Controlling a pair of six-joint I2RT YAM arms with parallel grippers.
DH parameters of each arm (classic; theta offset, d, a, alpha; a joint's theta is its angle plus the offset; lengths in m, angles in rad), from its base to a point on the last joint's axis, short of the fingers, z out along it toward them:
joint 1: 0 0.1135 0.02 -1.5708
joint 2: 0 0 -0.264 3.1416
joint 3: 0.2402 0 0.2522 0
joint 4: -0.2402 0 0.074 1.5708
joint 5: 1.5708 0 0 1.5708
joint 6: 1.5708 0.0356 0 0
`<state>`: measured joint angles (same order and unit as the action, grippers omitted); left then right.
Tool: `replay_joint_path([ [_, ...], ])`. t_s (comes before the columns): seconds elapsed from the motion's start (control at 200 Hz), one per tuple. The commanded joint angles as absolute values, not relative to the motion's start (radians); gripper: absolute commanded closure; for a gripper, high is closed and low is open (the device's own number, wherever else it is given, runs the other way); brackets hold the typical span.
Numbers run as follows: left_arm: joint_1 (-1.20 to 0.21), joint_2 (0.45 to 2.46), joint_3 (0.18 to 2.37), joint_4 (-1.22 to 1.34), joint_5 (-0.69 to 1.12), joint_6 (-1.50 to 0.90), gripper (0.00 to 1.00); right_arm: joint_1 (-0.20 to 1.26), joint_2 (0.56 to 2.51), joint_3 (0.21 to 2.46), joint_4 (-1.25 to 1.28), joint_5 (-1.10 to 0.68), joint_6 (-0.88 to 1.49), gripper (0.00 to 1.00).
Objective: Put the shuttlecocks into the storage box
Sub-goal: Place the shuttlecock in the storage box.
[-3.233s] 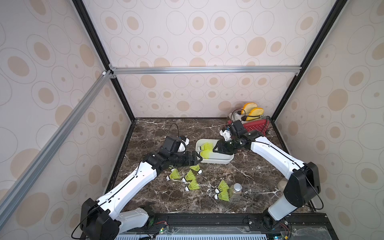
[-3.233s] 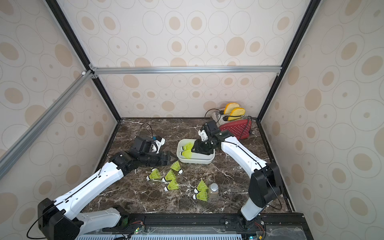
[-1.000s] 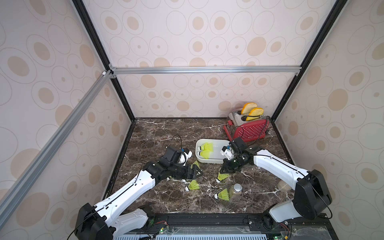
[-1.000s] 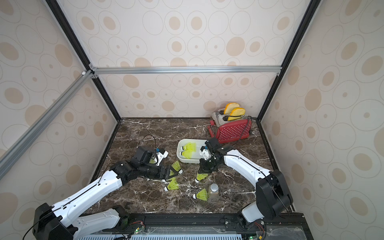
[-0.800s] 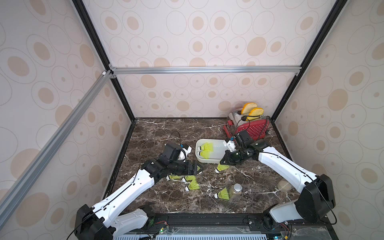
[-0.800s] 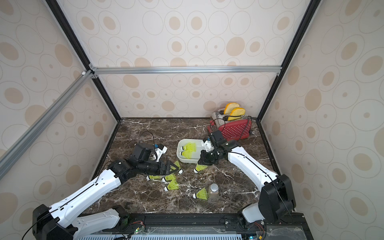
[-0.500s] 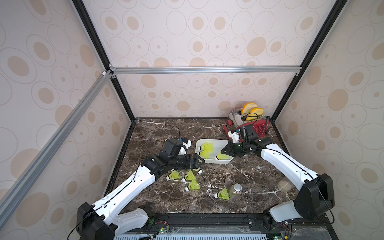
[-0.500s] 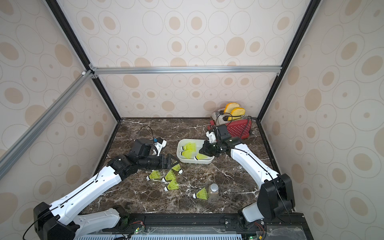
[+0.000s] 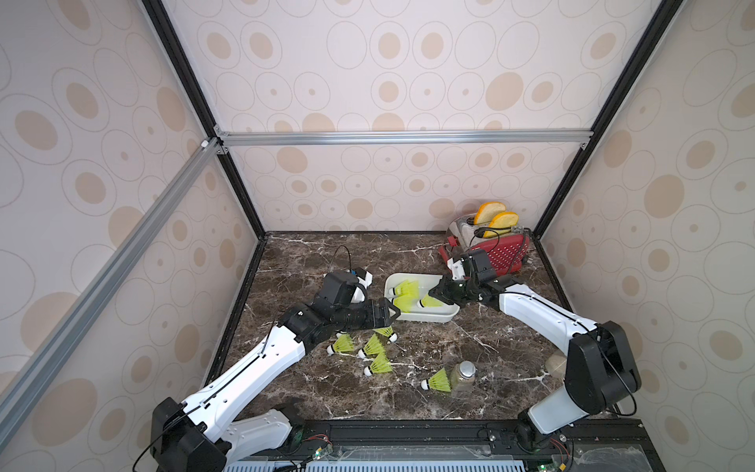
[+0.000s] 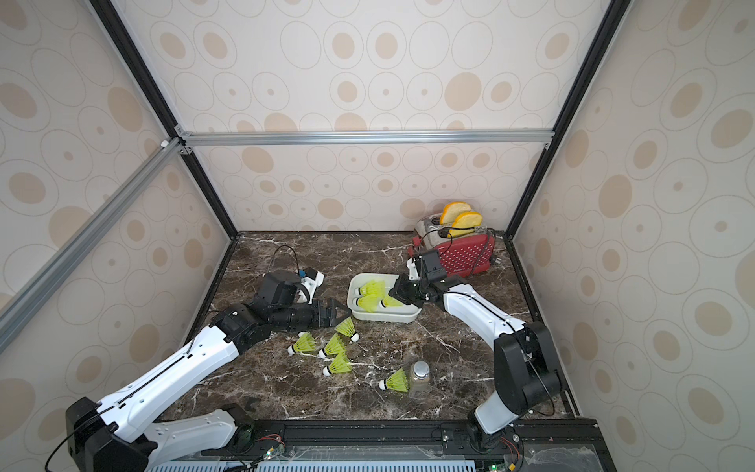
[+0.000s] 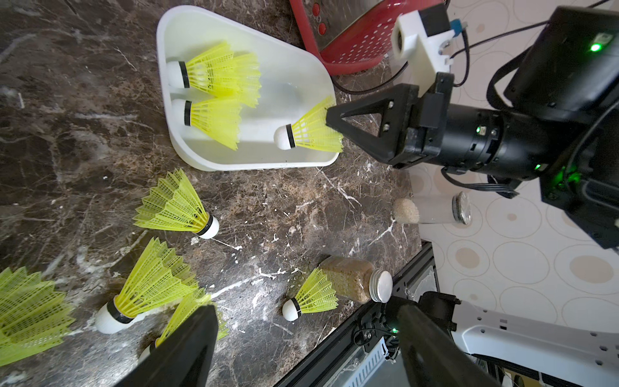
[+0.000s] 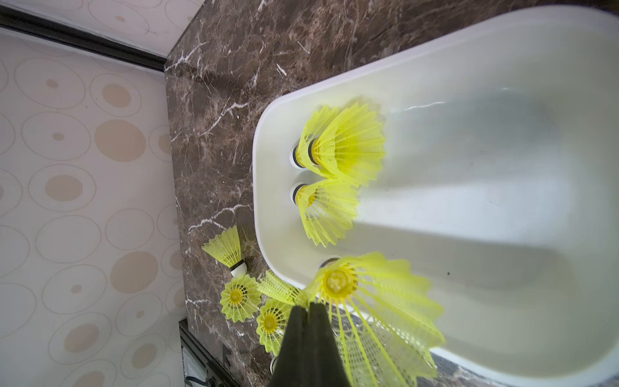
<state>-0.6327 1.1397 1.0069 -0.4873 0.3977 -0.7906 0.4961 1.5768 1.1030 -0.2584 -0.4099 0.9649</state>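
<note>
The white storage box (image 9: 425, 319) (image 10: 384, 319) (image 11: 234, 163) (image 12: 502, 100) sits mid-table with three neon yellow-green shuttlecocks (image 11: 214, 72) (image 12: 341, 144) lying at its left end. My right gripper (image 9: 436, 293) (image 10: 395, 292) (image 11: 330, 118) (image 12: 308, 306) is shut on the skirt rim of another shuttlecock (image 9: 429, 303) (image 11: 308, 134) (image 12: 368, 288), held inside the box's front part with its white tip leading. Several shuttlecocks (image 9: 372, 346) (image 10: 335, 346) (image 11: 174, 207) lie on the marble in front of the box. My left gripper (image 9: 393, 314) (image 10: 346, 313) (image 11: 303, 306) hovers open and empty above them.
A clear jar with a silver lid (image 9: 463, 378) (image 10: 418, 378) (image 11: 355, 278) stands by the front-most shuttlecock (image 9: 439, 381). A second jar (image 11: 428, 211) lies near the right arm's base. The red toaster with bread slices (image 9: 498, 253) (image 10: 461, 253) stands at the back right, behind the box.
My right gripper lifted a shuttlecock from the table near the jar and carried it back over the box. My left gripper hovered above the loose shuttlecocks, staying open.
</note>
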Motion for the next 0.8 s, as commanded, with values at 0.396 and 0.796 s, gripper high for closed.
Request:
replay_joint_path([
  [0.396, -0.618, 1.148, 1.053, -0.462, 0.401, -0.814, 0.13, 0.504, 1.687, 1.065, -0.033, -0.414, 1.084, 1.0],
  [0.796, -0.602, 1.126, 1.039, -0.486, 0.41, -0.801, 0.13, 0.527, 1.771, 1.066, 0.066, -0.434, 1.143, 1.0],
])
